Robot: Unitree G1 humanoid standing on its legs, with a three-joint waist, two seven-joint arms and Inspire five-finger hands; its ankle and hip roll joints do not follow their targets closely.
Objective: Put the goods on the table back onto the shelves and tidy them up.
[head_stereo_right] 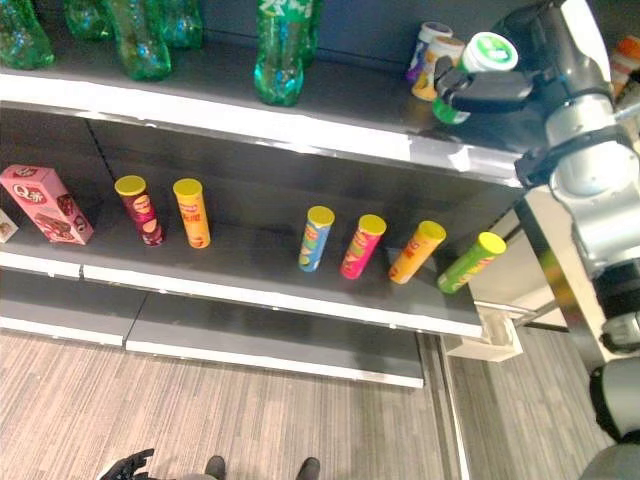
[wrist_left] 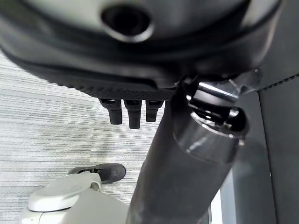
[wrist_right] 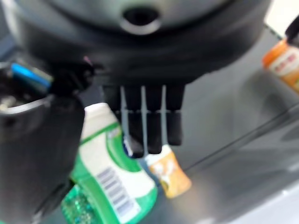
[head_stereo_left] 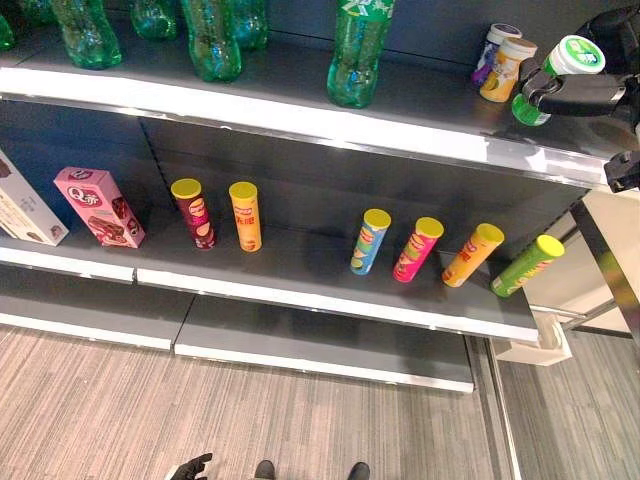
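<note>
**Bright overhead light, hard glare on the top shelf**

Light pours down from above. The top shelf (head_stereo_left: 300,95) catches it full on, and its front lip (head_stereo_left: 400,135) glares near white, with a hot patch at the right end. The green bottles (head_stereo_left: 215,40) sparkle with small glints. Below, it dims: the middle shelf (head_stereo_left: 290,260) sits in the top shelf's shade, and the tubes (head_stereo_left: 370,240) throw soft, faint shadows on it. The floor (head_stereo_left: 250,410) is evenly lit and glare-free.

In the left wrist view the left hand (wrist_left: 131,109) is a dark mass against pale floor, one bright streak on its thumb. In the right wrist view the right hand (wrist_right: 145,121) is shadowed, while the bottle (wrist_right: 112,172) in it shows a bright white label.
</note>
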